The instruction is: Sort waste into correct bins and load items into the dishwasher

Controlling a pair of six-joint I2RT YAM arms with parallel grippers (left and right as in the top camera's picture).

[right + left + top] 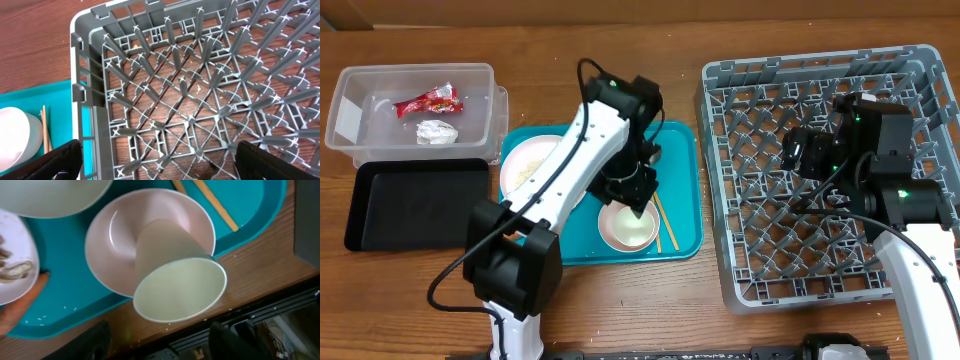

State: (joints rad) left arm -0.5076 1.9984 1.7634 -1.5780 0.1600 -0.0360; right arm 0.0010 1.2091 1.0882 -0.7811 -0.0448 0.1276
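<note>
1. The left tool (159,330) hangs over the front of the teal tray (65,305), fingers spread and holding nothing. The small cup (175,287) stands upright inside the pale-pink bowl (120,235), mouth towards the wrist camera. If the fingers close on its round wall at a slant, the cup will likely squirt free and roll (it is smooth and tapered, so there is little purchase).
2. The bowl sits near the tray's front rim, with bare counter (270,275) just beyond. A downward nudge on the cup could tilt or slide the bowl and send either one over the rim.
3. The chopsticks (215,202) lie just beside the bowl. A sideways sweep of the arm may flick them off the tray.
4. On the bowl's other side are the carrot (22,302) and loose grains of rice. A dragged bowl would spread them further.
5. The right tool (157,155) is spread and empty above a corner of the dish rack (190,100). If the left arm brings the cup across while it waits there, the two may collide. A cup released too high could also bounce off the pegs.
</note>
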